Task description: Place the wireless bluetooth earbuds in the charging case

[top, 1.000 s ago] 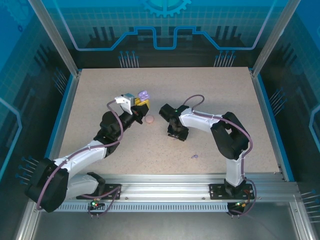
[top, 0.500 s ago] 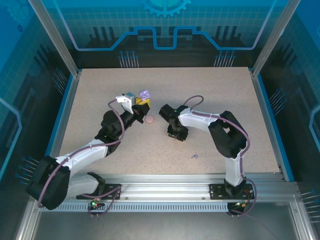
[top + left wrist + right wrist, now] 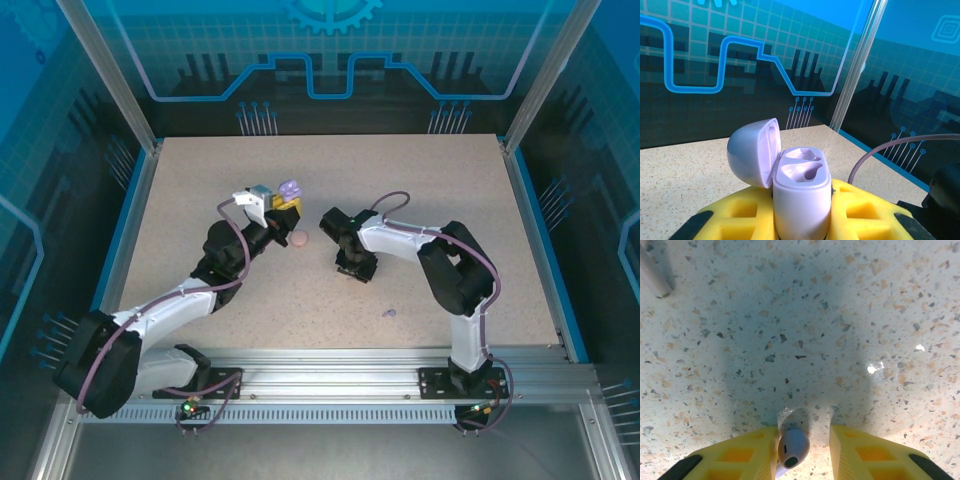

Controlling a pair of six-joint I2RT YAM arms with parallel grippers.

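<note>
The left tool (image 3: 802, 212) is clenched on an open lilac case (image 3: 801, 192), which stands upright between its yellow fingers (image 3: 867, 212). The lid (image 3: 754, 152) is swung back to one side, and both sockets inside the case are bare. From above, this tool (image 3: 279, 206) is raised off the table (image 3: 430, 200) with the case (image 3: 289, 190) at its tip.

The right tool (image 3: 805, 434) points straight down, close over the table. Its jaws are released and stand apart. A small pale bud (image 3: 793, 445) lies on the table between them, touching one finger (image 3: 747, 452), with a clear gap to the other.

In the overhead view, a small pink round thing (image 3: 299, 238) lies on the table between the two tools, just below the left tool's tip and near the right tool (image 3: 352, 268). A purple bud (image 3: 388, 313) lies alone on the table behind the right tool, toward its arm's base and well apart from the case.
</note>
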